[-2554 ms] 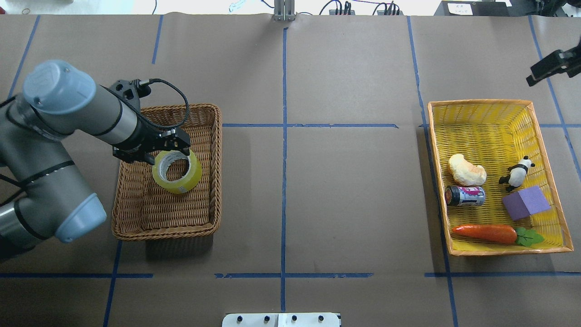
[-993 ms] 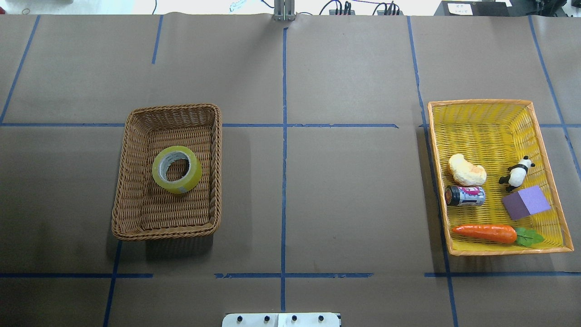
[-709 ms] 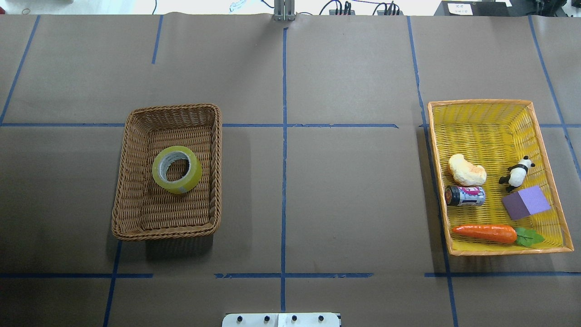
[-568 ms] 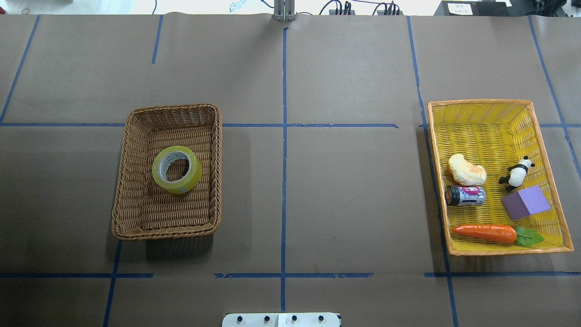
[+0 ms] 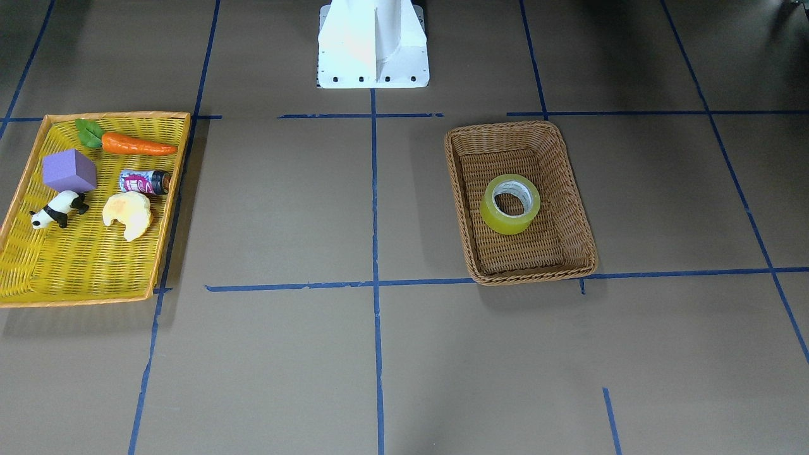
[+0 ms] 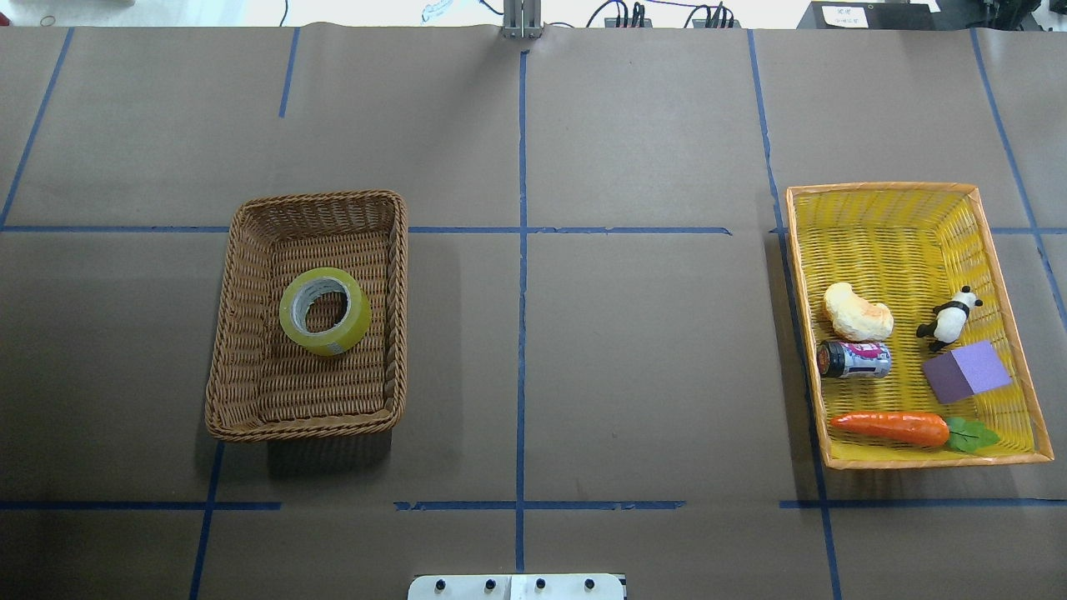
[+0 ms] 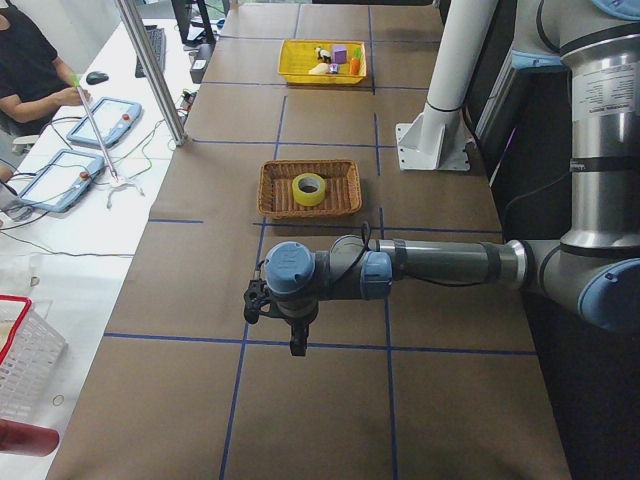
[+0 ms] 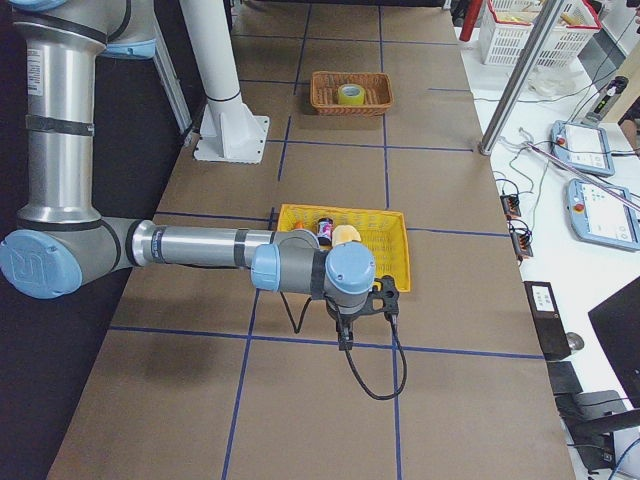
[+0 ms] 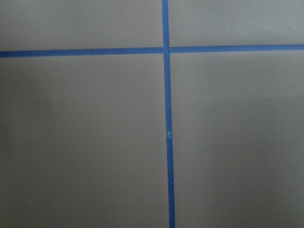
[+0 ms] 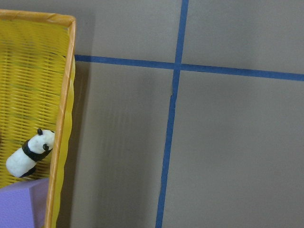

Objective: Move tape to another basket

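Note:
The yellow-green tape [image 6: 333,342] lies flat in the brown wicker basket [image 6: 300,429] on the table's left half. Both also show in the front view, tape [image 5: 505,224] and basket [image 5: 534,275], and from the left end, tape [image 7: 309,197]. No gripper is near the tape. My left gripper [image 7: 296,345] hangs over bare table well short of the basket, seen only from the side, and it is open. My right gripper [image 8: 345,340] hangs just outside the yellow tray, and it is open too.
A shallow yellow tray [image 6: 884,187] with an orange rim stands on the right and holds a bread piece [image 6: 857,312], a can [image 6: 854,360], a panda figure [image 6: 950,317], a purple block [image 6: 967,371] and a carrot [image 6: 892,427]. The robot's white base [image 5: 373,44] stands at the table's edge.
The left gripper, which was at the tape in the basket, has withdrawn out of the overhead view. The right gripper has also left it. The tape stays in the basket.

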`<control>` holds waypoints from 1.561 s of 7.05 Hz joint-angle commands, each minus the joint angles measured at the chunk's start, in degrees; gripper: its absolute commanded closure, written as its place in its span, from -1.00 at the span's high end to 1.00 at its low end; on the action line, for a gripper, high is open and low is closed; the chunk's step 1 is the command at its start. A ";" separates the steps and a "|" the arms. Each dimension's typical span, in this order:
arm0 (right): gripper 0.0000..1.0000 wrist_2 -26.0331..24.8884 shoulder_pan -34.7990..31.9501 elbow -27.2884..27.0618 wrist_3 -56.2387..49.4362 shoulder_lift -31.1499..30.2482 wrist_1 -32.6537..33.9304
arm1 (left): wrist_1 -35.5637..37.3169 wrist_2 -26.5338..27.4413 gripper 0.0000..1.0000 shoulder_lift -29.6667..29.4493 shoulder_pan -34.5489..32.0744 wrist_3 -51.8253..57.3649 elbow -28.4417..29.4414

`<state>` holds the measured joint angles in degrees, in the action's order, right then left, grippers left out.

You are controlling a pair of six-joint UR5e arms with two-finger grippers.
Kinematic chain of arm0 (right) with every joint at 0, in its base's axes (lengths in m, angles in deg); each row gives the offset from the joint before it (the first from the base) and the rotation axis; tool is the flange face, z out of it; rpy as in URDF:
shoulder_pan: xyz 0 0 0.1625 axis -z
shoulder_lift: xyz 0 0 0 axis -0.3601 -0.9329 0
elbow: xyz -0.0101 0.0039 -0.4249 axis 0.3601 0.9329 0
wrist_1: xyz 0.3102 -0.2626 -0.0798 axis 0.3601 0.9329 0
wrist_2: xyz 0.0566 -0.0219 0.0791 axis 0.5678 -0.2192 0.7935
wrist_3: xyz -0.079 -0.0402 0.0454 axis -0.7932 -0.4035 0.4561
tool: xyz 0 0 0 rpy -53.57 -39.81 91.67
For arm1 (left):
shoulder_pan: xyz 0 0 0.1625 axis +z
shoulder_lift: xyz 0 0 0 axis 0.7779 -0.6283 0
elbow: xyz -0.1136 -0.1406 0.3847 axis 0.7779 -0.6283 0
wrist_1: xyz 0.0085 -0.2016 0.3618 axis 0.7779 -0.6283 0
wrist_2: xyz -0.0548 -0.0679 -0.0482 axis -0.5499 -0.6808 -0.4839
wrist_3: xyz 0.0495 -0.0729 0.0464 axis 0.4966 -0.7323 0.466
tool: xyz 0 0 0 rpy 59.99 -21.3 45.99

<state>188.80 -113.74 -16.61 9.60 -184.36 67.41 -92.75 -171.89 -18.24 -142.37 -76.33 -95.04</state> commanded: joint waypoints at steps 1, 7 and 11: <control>1.00 -0.07 0.00 0.18 -0.01 0.02 0.00 | 0.21 0.24 1.00 -2.17 0.06 0.25 2.99; 1.00 -0.68 0.00 0.27 -0.09 0.02 0.00 | 0.12 4.02 1.00 -3.41 -1.25 1.40 4.42; 1.00 -0.95 0.00 0.36 -0.09 0.11 0.00 | 0.12 3.93 1.00 -3.58 -1.25 1.40 4.86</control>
<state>187.86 -113.74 -16.32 9.51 -184.26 67.41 -92.62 -167.89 -21.81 -143.62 -74.93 -90.21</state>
